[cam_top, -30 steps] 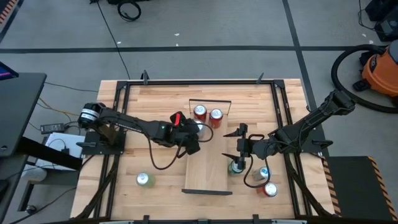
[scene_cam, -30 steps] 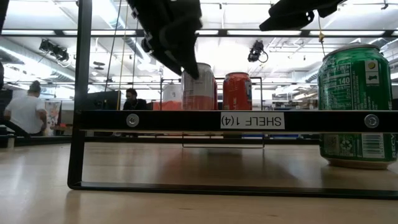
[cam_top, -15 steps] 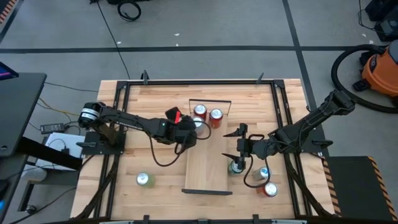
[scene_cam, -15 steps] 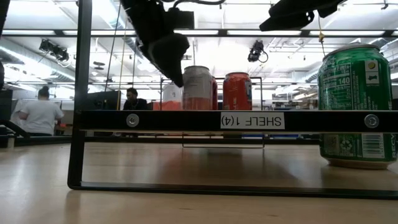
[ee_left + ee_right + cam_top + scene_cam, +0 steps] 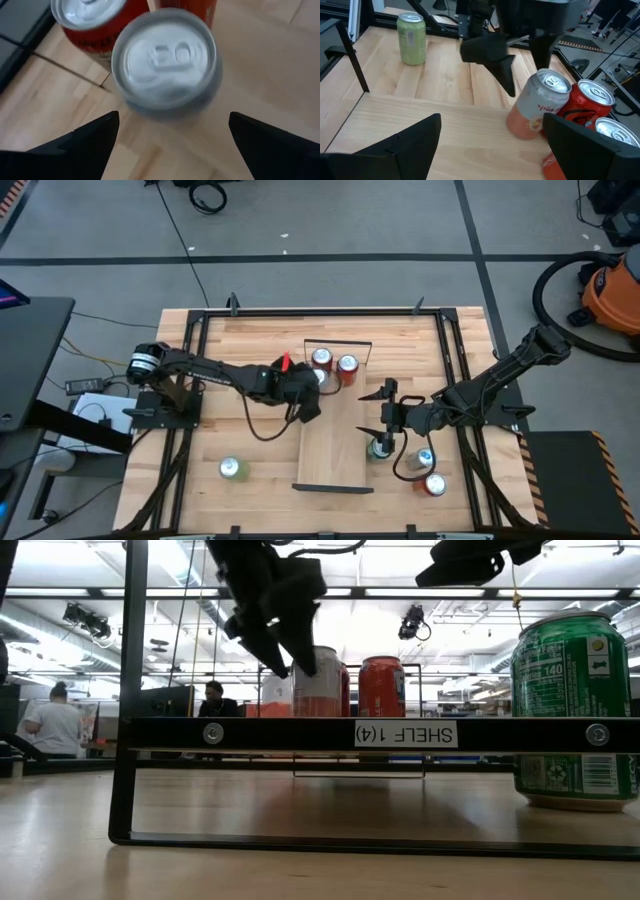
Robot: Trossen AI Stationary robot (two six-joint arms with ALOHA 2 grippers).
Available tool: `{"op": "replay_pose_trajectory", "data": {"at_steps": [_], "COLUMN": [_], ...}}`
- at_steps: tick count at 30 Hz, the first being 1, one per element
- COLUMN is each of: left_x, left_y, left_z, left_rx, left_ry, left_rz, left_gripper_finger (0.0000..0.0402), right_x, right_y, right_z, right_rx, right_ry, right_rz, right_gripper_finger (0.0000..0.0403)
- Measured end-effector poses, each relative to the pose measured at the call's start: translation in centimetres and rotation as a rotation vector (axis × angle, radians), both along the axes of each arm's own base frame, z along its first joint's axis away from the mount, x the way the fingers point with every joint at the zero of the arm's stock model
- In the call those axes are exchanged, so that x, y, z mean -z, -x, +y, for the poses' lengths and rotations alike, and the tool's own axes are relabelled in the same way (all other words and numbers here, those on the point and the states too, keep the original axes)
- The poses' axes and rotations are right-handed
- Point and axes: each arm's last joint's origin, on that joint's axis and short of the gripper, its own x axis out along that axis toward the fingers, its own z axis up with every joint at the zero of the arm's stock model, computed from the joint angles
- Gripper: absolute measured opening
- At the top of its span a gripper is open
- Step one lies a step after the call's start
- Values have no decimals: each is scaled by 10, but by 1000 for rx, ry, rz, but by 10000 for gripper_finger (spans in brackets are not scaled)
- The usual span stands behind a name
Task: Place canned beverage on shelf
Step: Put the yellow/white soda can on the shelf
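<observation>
Left gripper hangs over shelf, fingers spread wide, gripping nothing. Silver-pink can stands upright on shelf just under it, touching neither finger, right beside two red cans at far end. Right gripper parked open, empty, above green can off shelf edge.

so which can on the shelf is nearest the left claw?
The silver-and-peach can, right by the left claw. The two red cans stand beyond it toward the shelf end.
</observation>
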Motion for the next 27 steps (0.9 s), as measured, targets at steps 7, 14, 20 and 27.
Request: {"op": "replay_pose_trajectory", "data": {"at_steps": [7,14,20,27], "left_x": [-1,-5,-6,-6], "left_y": [-4,-11,-13,-13], "left_z": [18,30,31,31], "left_rx": [-30,18,56,72], "left_ry": [58,57,33,23], "left_rz": [-32,-81,-91,-80], "left_gripper_finger": [389,389,389,374], "right_x": [0,0,0,0], "right_y": [0,0,0,0], "right_z": [0,0,0,0], "right_rx": [-5,-6,-6,-6], "right_ry": [11,14,14,15], "right_rz": [0,0,0,1], "right_gripper_finger": [360,360,360,360]}}
